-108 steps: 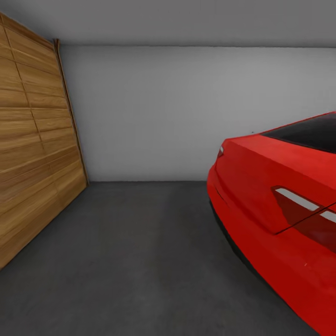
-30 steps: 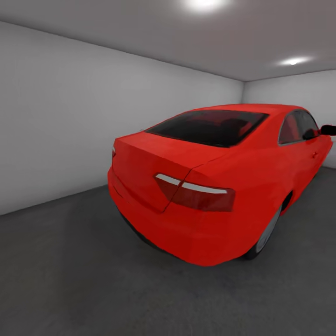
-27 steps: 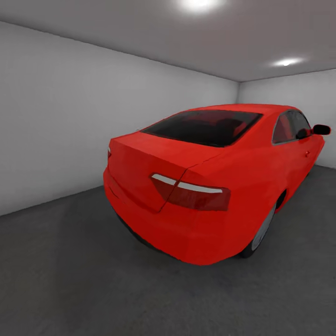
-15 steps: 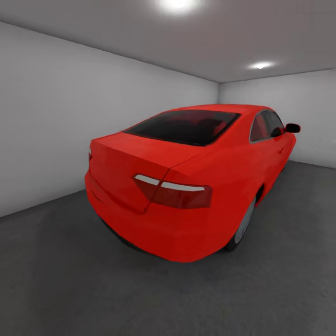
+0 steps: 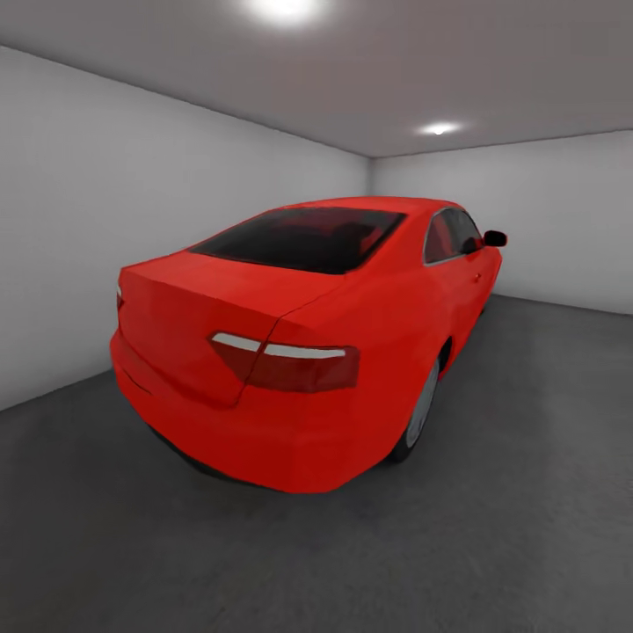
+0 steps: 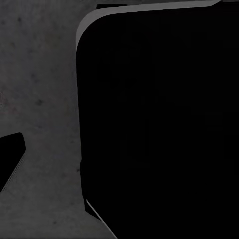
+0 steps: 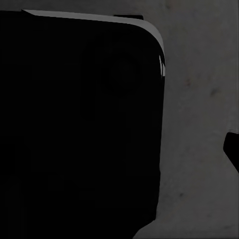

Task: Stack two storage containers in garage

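Inside the garage [image 5: 79, 202], the head camera faces the rear quarter of a red car [image 5: 299, 343] parked on the grey concrete floor [image 5: 527, 527], with plain walls behind and beside the car. No container appears near the car (both wrist cameras look down at speckled floor [image 6: 40, 99] past a large black shape), so where the bins are cannot be told, nor whether either claw is spread or pinched. Judging by this, the robot is in transit and the floor-and-stack placement looks not yet done.
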